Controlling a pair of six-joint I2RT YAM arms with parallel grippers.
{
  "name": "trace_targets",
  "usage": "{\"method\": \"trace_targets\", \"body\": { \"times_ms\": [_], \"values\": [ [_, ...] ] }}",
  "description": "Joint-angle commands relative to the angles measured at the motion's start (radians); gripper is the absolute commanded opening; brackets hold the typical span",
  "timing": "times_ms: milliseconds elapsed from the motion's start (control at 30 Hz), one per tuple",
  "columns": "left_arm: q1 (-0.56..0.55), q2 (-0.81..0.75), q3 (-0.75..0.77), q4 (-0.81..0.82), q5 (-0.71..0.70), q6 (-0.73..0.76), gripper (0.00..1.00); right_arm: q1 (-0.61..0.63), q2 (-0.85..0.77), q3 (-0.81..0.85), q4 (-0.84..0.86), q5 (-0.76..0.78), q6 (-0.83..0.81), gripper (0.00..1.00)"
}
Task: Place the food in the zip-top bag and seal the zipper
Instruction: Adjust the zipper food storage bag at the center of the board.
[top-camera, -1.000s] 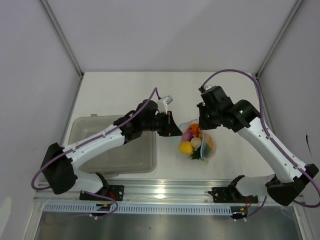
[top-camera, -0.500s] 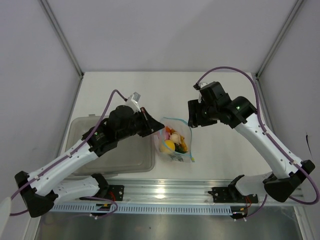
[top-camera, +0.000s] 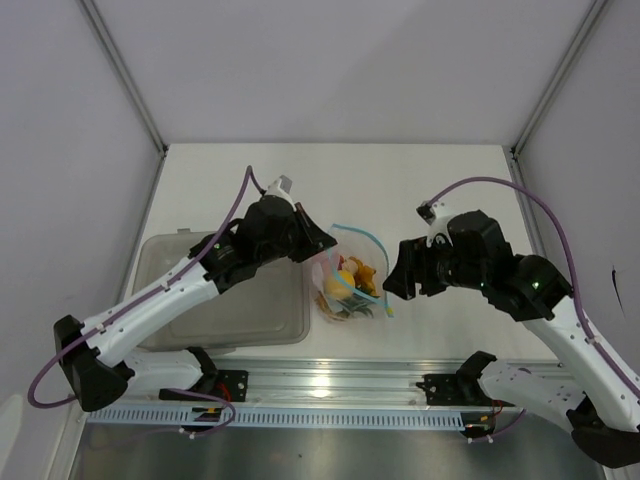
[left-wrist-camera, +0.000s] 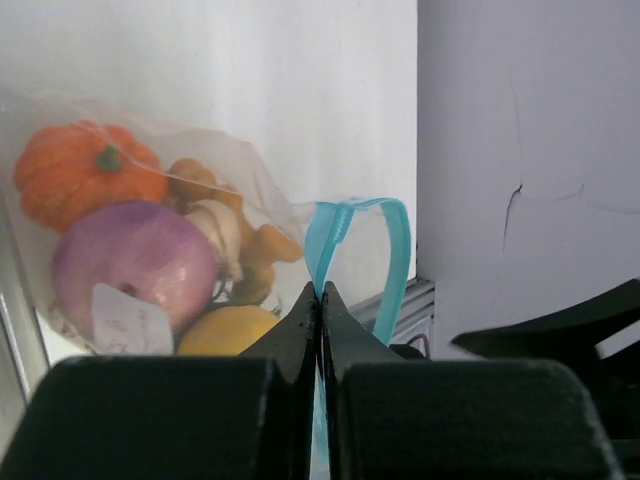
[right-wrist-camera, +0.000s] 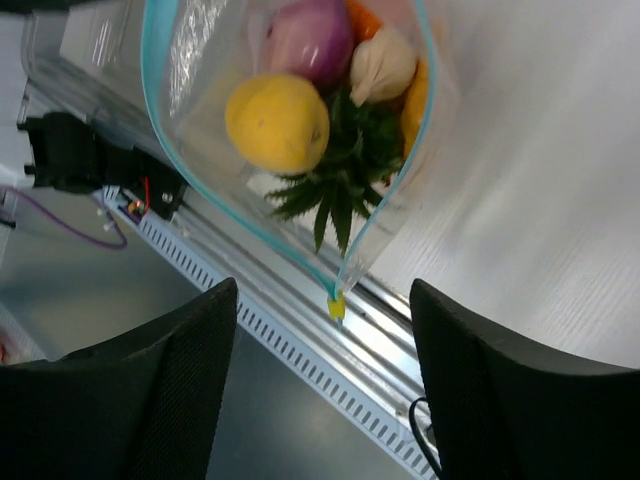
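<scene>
Left gripper (left-wrist-camera: 321, 293) pressed together, pinching the zipper (left-wrist-camera: 399, 250); zip-top bag (top-camera: 350, 250) over tabletop (top-camera: 420, 190), just right of grey tub (top-camera: 230, 300); food (left-wrist-camera: 133, 266) inside bag; right gripper (right-wrist-camera: 325, 305) spread, empty, at bag's lower corner.

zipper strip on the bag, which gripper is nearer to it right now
Left. The left gripper is shut on the zipper, pinching the strip at one end. The right gripper is open by the strip's other end, not gripping it.
</scene>
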Motion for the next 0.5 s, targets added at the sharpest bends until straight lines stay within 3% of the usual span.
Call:
{"method": "trace_targets", "body": {
  "times_ms": [0,200,400,467],
  "values": [
    [0.006,0.018,0.075,0.003,-0.022,-0.003,0.01,0.042,-0.034,-0.077,0.08,-0.081,0.054,0.69],
    [0.009,0.028,0.081,0.008,-0.024,0.003,0.01,0.136,-0.063,-0.166,0.121,-0.089,0.069,0.63],
    [0.014,0.038,0.087,0.013,-0.015,0.006,0.01,0.252,-0.016,-0.187,0.132,0.073,0.092,0.57],
    [0.015,0.041,0.092,0.014,-0.01,0.011,0.01,0.284,0.013,-0.192,0.135,0.15,0.097,0.49]
  ]
}}
